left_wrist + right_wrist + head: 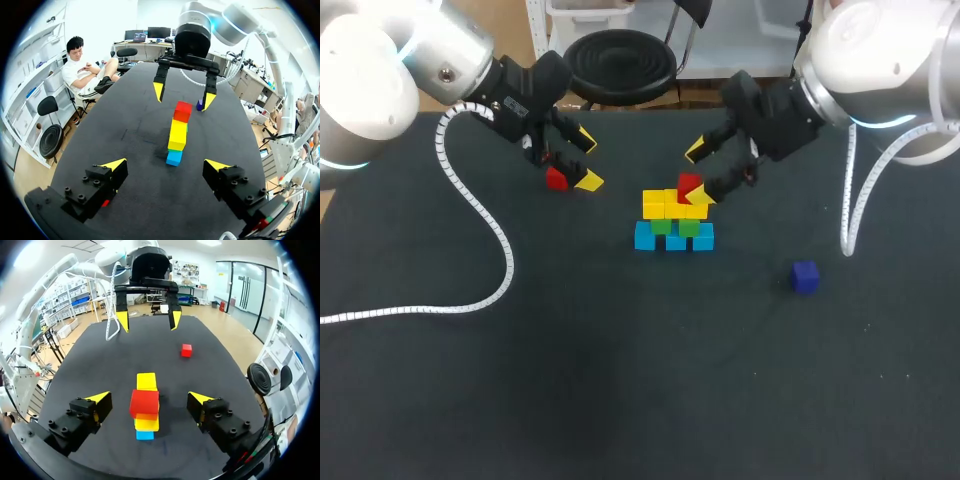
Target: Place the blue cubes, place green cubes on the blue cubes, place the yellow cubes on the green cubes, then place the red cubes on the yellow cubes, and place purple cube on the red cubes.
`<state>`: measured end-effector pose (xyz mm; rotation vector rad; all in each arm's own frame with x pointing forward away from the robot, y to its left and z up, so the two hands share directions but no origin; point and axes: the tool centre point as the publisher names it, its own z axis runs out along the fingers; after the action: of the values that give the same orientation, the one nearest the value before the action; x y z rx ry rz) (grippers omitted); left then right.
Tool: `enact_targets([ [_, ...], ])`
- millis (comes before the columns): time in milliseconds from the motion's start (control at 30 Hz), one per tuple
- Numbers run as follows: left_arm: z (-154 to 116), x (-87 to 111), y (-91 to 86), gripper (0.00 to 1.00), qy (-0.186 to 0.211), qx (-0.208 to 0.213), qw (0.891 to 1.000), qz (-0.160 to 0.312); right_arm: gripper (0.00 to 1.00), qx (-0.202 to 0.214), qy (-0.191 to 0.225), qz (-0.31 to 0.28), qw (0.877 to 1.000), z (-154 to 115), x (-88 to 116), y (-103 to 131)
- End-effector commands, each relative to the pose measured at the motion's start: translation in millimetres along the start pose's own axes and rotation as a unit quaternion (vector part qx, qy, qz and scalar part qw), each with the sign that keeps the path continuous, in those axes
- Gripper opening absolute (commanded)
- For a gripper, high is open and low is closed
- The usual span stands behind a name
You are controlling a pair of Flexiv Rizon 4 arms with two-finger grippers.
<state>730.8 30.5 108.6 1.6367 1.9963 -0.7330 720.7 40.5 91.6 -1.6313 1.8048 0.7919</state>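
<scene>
A pyramid stands mid-table: blue cubes [674, 239] at the base, green cubes [675, 226] on them, yellow cubes [665, 204] above. One red cube [688, 185] rests on the yellow row. My right gripper [698, 173] is open around it; in the right wrist view the red cube [144, 402] has a gap to each finger. A second red cube [556, 179] lies on the table beside my open, empty left gripper [586, 160]. The purple cube [805, 276] sits alone at the right. From the left wrist, my left gripper [166, 165] faces the stack [177, 132].
A white coiled cable [490, 240] from the left arm trails over the table's left part, and another hangs from the right arm [850, 200]. The black tabletop [620, 380] stretches toward the front.
</scene>
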Motion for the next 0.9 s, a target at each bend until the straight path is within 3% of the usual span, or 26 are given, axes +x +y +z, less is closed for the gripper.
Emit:
enact_targets([
  [33,0,0.5,-0.2,1.00,0.000,-0.001,1.000,0.000,1.00,0.020,-0.004,-0.006,1.000,-18,6,16],
  [267,0,0.5,-0.2,1.00,0.000,-0.001,1.000,0.000,1.00,0.044,-0.003,-0.032,0.999,-42,-2,38],
  [567,0,0.5,-0.2,1.00,0.000,-0.001,1.000,0.000,1.00,0.049,-0.009,-0.038,0.998,-53,-2,60],
  [733,0,0.5,-0.2,1.00,0.000,-0.001,1.000,0.000,1.00,0.060,-0.044,-0.034,0.997,-66,15,63],
  [800,0,0.5,-0.2,1.00,0.000,-0.001,1.000,0.000,1.00,0.049,-0.083,-0.044,0.994,-72,20,62],
  [900,0,0.5,-0.2,1.00,0.000,-0.001,1.000,0.000,1.00,0.024,-0.108,-0.060,0.992,-81,24,58],
])
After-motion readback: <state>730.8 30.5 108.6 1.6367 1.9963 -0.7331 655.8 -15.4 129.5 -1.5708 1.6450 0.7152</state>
